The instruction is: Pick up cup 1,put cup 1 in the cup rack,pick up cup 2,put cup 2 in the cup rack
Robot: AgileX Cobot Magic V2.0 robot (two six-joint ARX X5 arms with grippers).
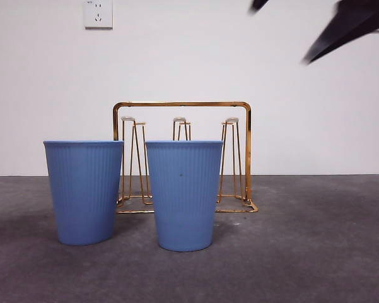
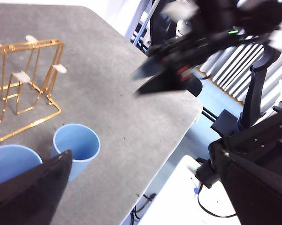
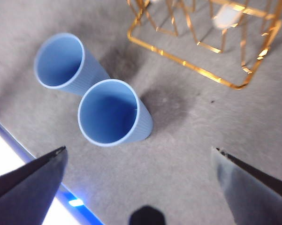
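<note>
Two alike blue ribbed cups stand upright on the grey table, one on the left and one on the right, slightly nearer. Nothing marks which is cup 1 or cup 2. Behind them stands the gold wire cup rack, holding nothing. My right gripper hangs blurred at the upper right, high above the table. In its wrist view it is open above the table near one cup, the other cup beyond. My left gripper is open and high, with both cups below it.
The table's edge runs close beside the cups, with a chair and equipment past it. A wall socket sits high on the white wall. The rack and the right gripper also show in the left wrist view.
</note>
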